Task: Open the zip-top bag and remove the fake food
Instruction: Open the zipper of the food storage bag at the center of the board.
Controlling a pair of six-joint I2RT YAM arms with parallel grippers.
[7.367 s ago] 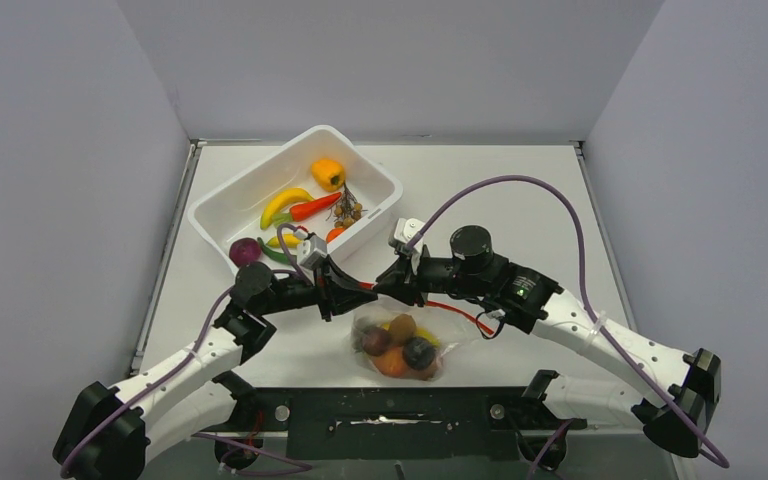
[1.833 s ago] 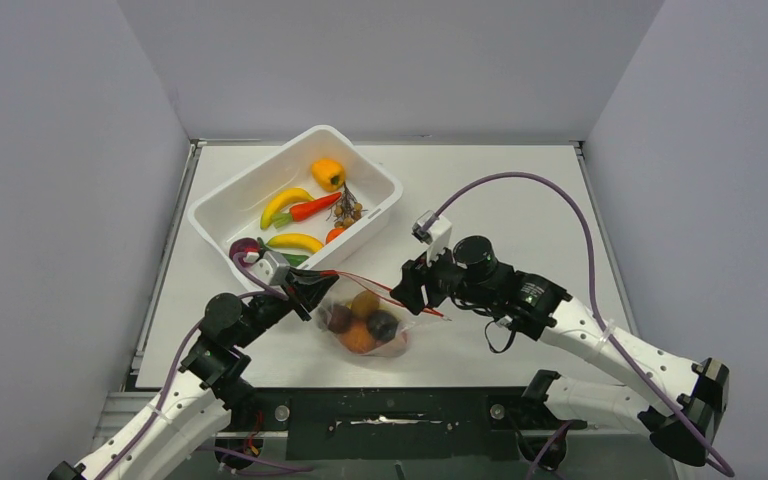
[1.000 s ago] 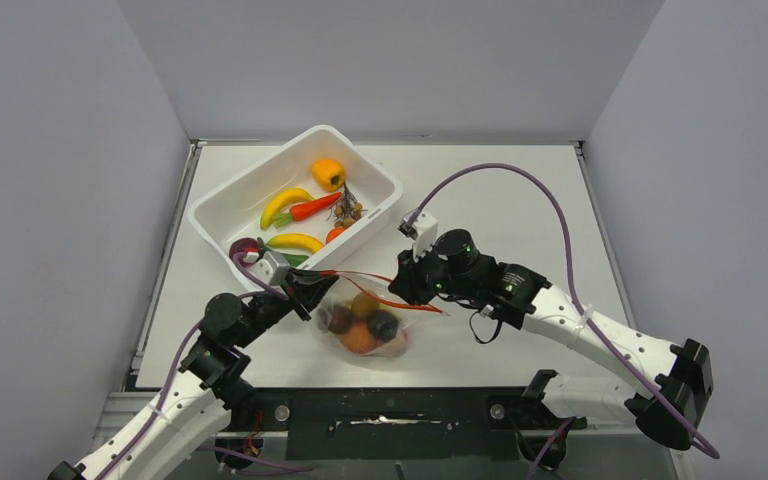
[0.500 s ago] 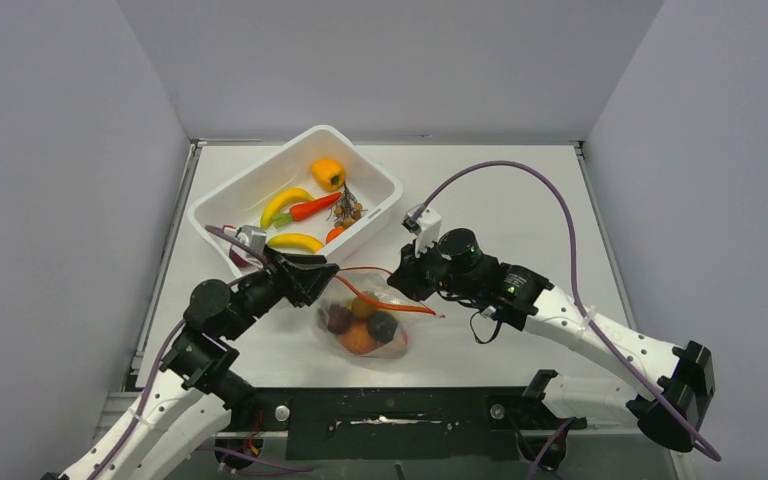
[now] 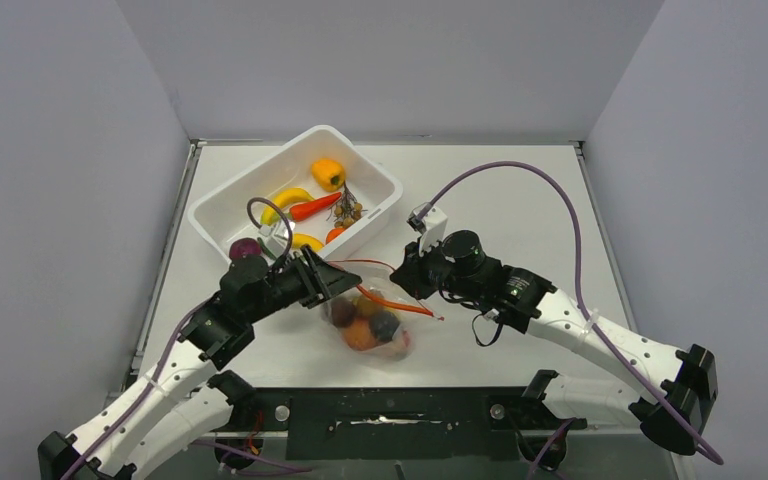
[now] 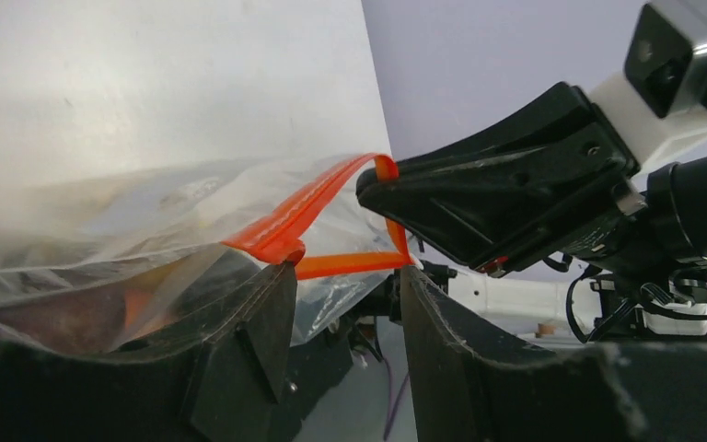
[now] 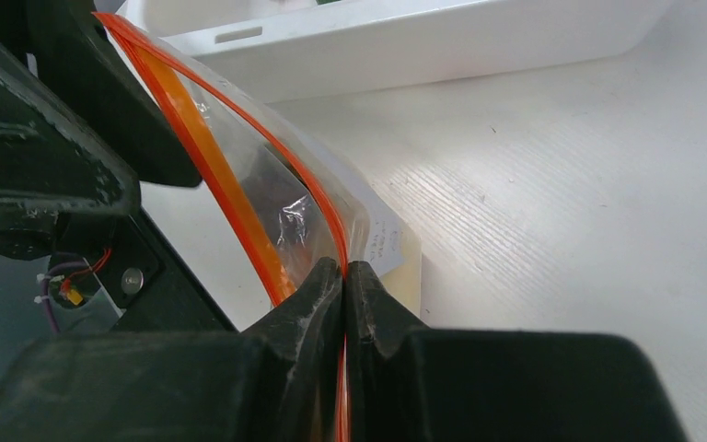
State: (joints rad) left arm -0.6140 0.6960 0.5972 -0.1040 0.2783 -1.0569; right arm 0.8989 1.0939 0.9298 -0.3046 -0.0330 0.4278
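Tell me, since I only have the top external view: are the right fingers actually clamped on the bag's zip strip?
Observer: Yes; the right wrist view shows the right fingers shut on the zip-top bag's orange zip strip.
Operator: And the left side?
Observer: In the left wrist view the left fingers stand apart, the strip crossing their gap unclamped.
Operator: Mouth open?
Observer: Yes, its two strips part ahead of the right fingers.

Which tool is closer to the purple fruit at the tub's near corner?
Left. The left tool, open, sits right of the purple fruit; the right tool is farther right, across the bag, shut on its zip strip.
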